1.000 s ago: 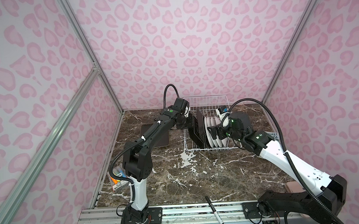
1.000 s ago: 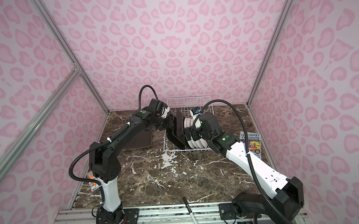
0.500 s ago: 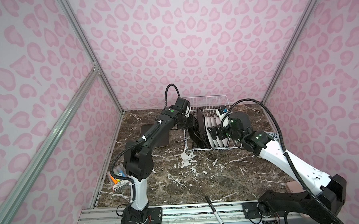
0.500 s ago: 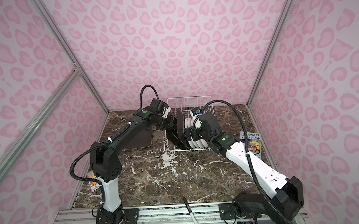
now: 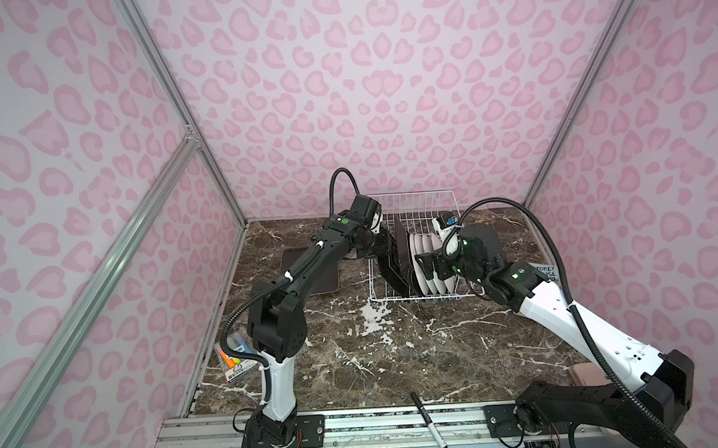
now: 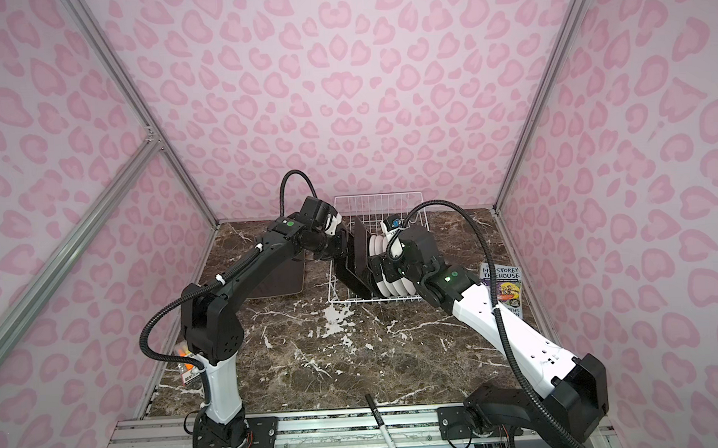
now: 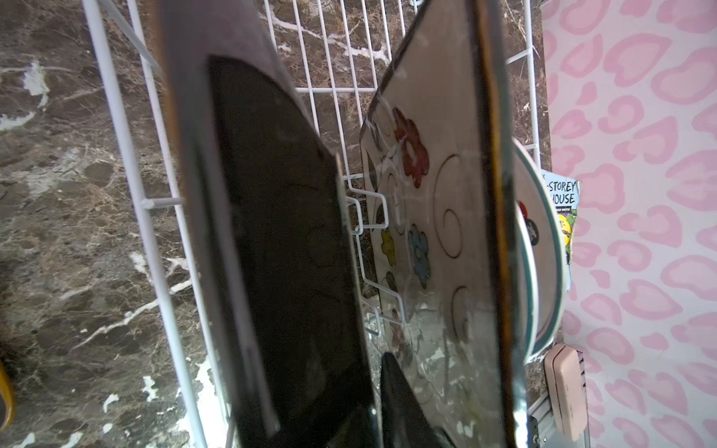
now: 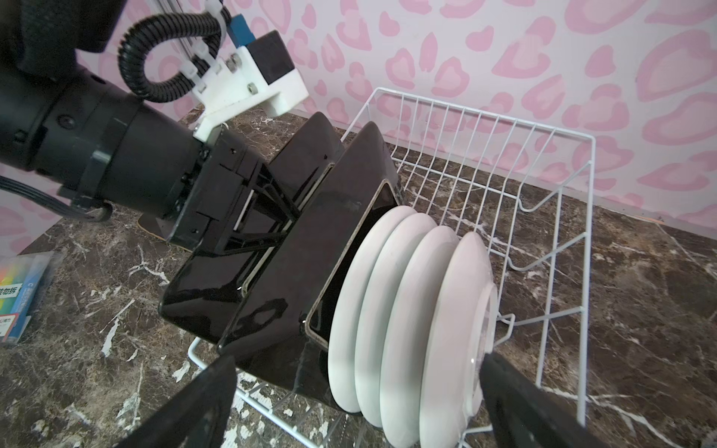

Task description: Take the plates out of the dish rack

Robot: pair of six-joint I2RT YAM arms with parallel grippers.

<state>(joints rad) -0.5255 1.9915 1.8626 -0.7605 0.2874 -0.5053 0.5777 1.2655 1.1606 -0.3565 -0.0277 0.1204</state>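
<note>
Marble top [image 5: 396,356], rack [image 8: 477,110] at 12 o'clock. Left gripper [image 8: 285,229] astride 9-o'clock square plate [image 8: 209,302], clamp unclear; I'd lift straight up. Right gripper [image 8: 357,360] agape.

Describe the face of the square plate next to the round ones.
Square plate: cream, red, blue and yellow flowers; left wrist view.

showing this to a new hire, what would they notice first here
Probably the pink heart-print walls all round the dark marble table. Next, the white wire rack at the table's back, holding two dark square plates and four white round plates on edge. Both arms reach in: the left gripper straddles the outer square plate, and the right gripper hangs open by the round plates.
</note>
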